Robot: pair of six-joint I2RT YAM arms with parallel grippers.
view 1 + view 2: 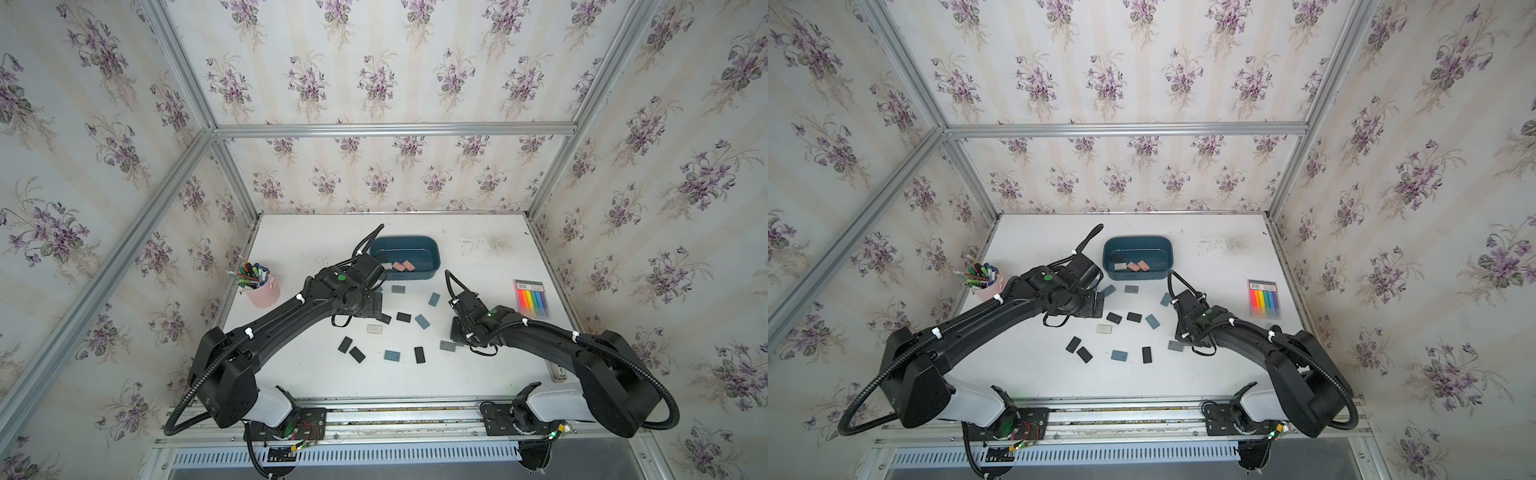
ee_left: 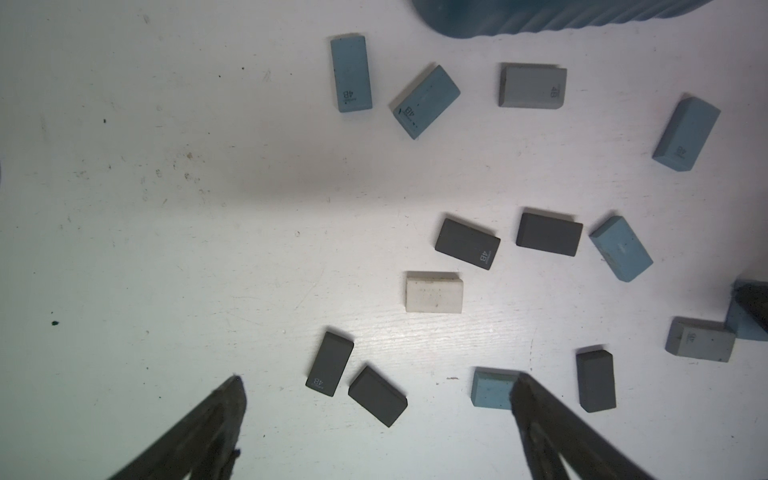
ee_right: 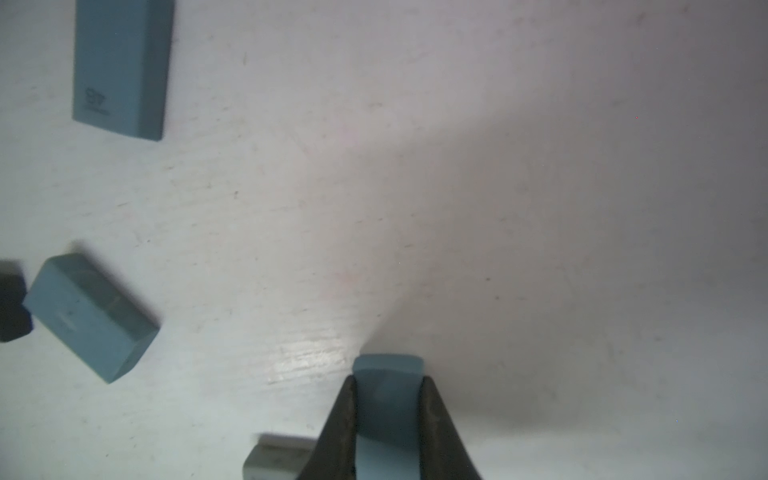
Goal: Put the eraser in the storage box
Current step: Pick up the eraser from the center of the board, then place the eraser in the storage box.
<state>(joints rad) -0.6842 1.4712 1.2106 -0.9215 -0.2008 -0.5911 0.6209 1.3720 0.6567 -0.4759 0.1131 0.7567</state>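
Right gripper (image 3: 388, 379), one blue eraser (image 3: 386, 415) held, five black erasers (image 2: 467, 244)

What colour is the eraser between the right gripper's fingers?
Blue. The blue eraser shows best in the right wrist view, pinched in the right gripper.

left gripper (image 2: 378, 378) jaws wide apart, right gripper (image 3: 389, 378) jaws pinched narrow
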